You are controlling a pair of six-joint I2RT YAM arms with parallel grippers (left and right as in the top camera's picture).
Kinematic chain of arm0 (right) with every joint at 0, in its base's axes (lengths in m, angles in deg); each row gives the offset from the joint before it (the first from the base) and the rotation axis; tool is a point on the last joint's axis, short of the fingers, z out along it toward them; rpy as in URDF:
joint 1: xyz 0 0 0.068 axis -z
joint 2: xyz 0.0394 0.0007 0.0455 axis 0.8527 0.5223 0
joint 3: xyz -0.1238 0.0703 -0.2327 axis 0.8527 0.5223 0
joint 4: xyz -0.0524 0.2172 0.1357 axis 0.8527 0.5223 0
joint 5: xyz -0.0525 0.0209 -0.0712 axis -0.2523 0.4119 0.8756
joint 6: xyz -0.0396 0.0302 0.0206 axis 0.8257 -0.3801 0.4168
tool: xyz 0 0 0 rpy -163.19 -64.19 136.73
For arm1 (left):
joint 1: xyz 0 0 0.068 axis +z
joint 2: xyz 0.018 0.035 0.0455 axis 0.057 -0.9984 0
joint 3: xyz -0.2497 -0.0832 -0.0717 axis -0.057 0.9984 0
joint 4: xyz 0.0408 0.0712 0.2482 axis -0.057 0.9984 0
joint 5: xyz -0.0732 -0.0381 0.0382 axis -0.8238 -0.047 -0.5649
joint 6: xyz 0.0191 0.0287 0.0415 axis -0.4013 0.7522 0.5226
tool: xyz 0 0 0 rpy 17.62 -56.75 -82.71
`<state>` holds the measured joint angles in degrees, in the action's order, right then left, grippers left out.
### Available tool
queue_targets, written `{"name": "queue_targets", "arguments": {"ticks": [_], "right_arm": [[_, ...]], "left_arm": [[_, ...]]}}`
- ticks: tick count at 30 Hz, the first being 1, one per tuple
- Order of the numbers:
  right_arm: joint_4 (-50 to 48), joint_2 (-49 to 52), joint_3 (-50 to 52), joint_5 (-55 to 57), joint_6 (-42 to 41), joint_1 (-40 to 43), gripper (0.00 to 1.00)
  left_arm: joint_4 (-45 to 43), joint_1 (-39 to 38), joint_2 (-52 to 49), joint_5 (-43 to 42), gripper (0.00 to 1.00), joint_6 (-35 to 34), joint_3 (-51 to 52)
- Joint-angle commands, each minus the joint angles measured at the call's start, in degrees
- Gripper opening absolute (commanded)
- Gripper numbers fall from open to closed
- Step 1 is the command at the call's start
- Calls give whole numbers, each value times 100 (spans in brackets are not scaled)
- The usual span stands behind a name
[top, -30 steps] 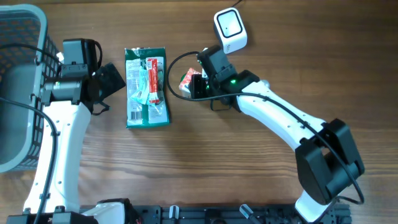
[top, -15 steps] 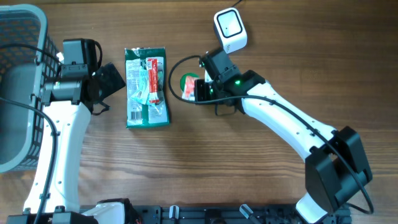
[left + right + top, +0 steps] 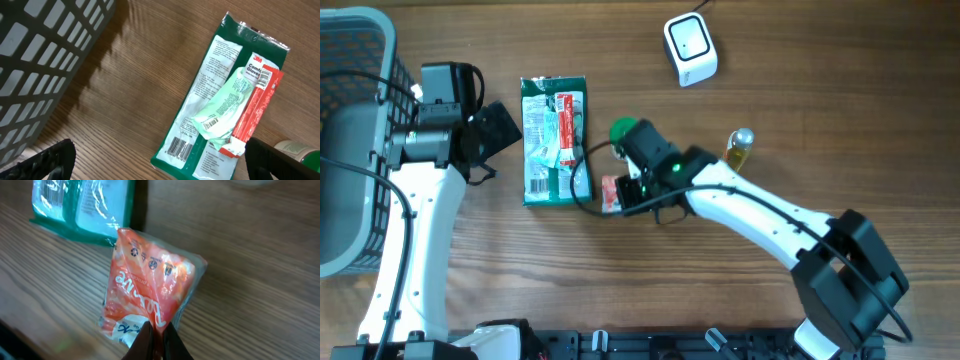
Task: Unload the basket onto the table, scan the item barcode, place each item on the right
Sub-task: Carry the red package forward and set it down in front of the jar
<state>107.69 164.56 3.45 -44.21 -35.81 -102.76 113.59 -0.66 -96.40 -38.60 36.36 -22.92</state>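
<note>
Orange snack packet [image 3: 150, 295] is pinched at its lower edge by the right gripper [image 3: 155, 334], jaws clamped tight on it. I see it just right of the green pack [image 3: 556, 140]. Scanner [image 3: 690, 48] sits well apart, at the table's far edge. Left gripper [image 3: 492, 135] is spread wide, holding nothing, near the basket [image 3: 360, 30].

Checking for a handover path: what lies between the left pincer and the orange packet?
The green glove pack lies between them, seen in the overhead view.
</note>
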Motion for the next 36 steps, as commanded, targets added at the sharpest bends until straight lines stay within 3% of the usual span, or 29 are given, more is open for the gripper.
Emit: {"name": "queue_targets", "arguments": {"ticks": [1, 4, 6, 8, 9, 11, 15, 20, 36], "right_arm": [[-780, -92, 625, 50, 76, -57, 4], [-1314, -92, 907, 286, 79, -57, 7], [-1421, -92, 925, 354, 101, -57, 17], [-1502, -92, 922, 350, 120, -59, 35], [-1510, -92, 922, 352, 144, -57, 54], [-1534, -94, 885, 352, 431, -57, 61], [-708, -109, 48, 365, 1047, 9, 63], [409, -109, -914, 393, 1117, -24, 63], [-98, 81, -699, 1088, 1014, -754, 64]], "left_arm": [[-13, -26, -15, -11, 100, 68, 0], [-13, -26, -15, -11, 100, 66, 0], [-13, -26, -15, -11, 100, 66, 0], [-13, -26, -15, -11, 100, 66, 0], [-13, -26, -15, -11, 100, 66, 0], [-13, -26, -15, -11, 100, 68, 0], [-13, -26, -15, -11, 100, 66, 0], [-13, -26, -15, -11, 100, 66, 0], [-13, -26, -15, -11, 100, 66, 0]]}}
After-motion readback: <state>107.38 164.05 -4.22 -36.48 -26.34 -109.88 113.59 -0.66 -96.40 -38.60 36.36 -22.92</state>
